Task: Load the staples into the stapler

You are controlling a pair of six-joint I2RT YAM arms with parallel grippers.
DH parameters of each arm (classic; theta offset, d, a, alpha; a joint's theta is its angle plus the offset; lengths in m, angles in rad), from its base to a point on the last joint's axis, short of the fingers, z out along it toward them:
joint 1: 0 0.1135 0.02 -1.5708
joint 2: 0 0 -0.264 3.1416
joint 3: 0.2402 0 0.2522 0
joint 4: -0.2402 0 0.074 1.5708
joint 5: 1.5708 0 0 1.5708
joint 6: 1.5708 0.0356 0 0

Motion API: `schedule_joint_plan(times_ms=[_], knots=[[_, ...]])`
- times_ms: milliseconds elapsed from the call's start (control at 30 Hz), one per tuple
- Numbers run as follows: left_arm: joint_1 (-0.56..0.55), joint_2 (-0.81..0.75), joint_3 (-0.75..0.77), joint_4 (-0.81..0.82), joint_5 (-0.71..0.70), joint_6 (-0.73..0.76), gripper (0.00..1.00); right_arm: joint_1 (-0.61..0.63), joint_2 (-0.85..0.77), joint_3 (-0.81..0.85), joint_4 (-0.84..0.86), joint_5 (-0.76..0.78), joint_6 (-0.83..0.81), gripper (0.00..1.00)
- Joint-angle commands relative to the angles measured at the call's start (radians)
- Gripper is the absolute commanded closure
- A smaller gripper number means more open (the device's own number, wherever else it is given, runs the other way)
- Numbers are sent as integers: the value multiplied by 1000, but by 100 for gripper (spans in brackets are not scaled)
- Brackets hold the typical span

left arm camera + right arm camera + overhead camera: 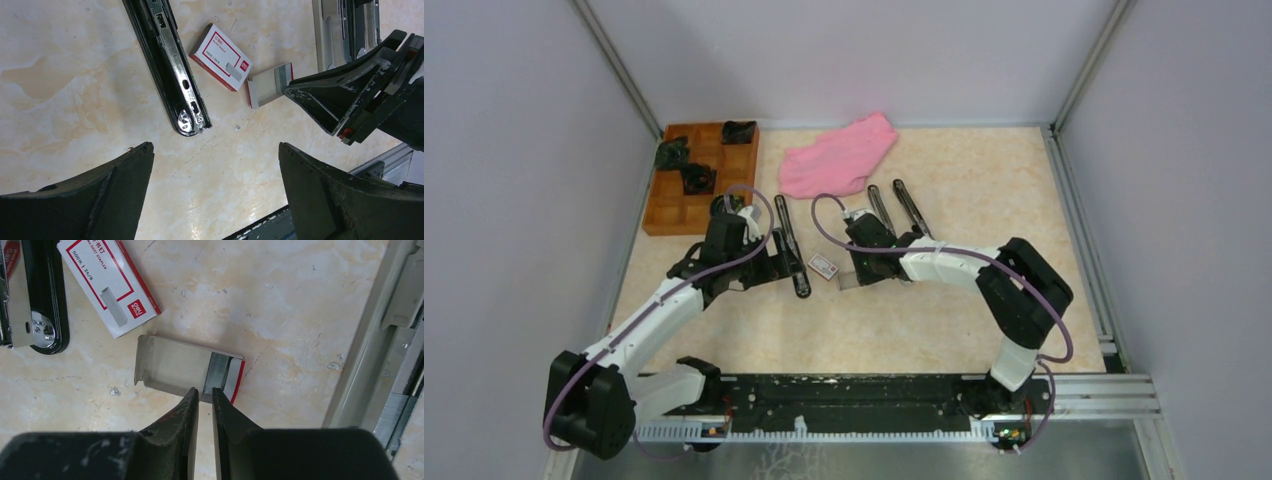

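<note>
The staples (218,371), a short silvery block, lie at the red-edged end of an open card tray (172,365) on the table. My right gripper (205,391) has its jaws drawn to a narrow slit, tips at the tray's near wall beside the staples (282,75); whether they pinch anything is unclear. A black stapler (170,65), opened out flat, lies left of the red-and-white staple box (220,57). My left gripper (215,147) hovers wide open over bare table just short of that stapler's tip, holding nothing.
A second opened stapler (894,208) lies behind the right gripper (856,270). At the back sit a pink cloth (839,155) and a wooden compartment tray (667,205) with black items. A metal rail (854,395) runs along the near edge.
</note>
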Motion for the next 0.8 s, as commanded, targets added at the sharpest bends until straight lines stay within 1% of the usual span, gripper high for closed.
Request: schedule_joint_plan(times_ms=[0,433,633,733,767], knots=[[4,1,-23,62,32,-35,1,20,25,56,49,19,14,85],[3,15,-32,84,48,-53,1,26,78,71,17,52,16,87],[4,15,-35,104,56,-64,1,30,78,78,-8,47,11,92],[3,15,-35,116,63,-73,1,30,75,83,-15,42,6,100],[3,13,-35,119,65,-76,1,30,70,82,-15,38,5,100]])
